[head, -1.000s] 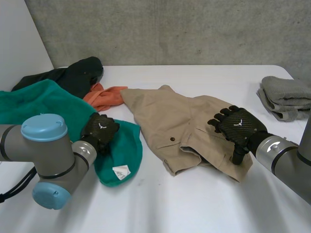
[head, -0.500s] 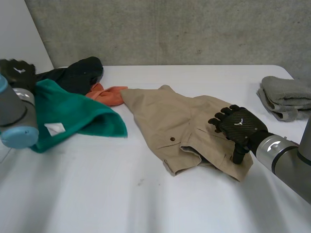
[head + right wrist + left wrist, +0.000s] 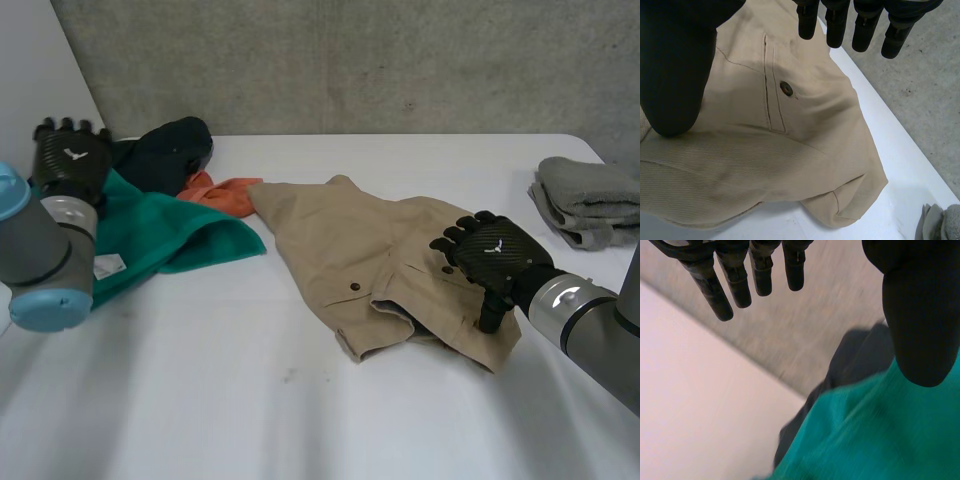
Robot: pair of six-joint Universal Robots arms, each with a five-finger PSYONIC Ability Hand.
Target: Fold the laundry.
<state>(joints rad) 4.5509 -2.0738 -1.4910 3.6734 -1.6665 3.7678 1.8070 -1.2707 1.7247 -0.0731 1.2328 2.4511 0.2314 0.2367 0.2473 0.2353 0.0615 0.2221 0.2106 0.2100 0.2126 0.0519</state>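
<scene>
Desk point(image 3: 400, 420): white
Done: grey pile point(image 3: 590, 195) folded, I'd say
To do: khaki shorts point(image 3: 350, 250), teal cloth point(image 3: 170, 235), dark garment point(image 3: 165, 150)
Left hand point(image 3: 70, 165), right hand point(image 3: 495, 255): fingers point(image 3: 835, 27) straight, empty

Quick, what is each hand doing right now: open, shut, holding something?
Left hand: open, by the green cloth.
Right hand: open, over the tan shorts.

White table point(image 3: 330, 420) takes up the lower two-thirds of the head view, its far edge running straight across well above mid-frame; the surface is matte under diffuse, even light. Across the top of the frame stands a grey concrete wall point(image 3: 400, 60), mottled and pitted, and at upper left a plain white panel point(image 3: 40, 70) slants down towards the table's far left corner. Right wrist view: grey concrete at right, past the table edge; wall or floor, cannot tell.
</scene>
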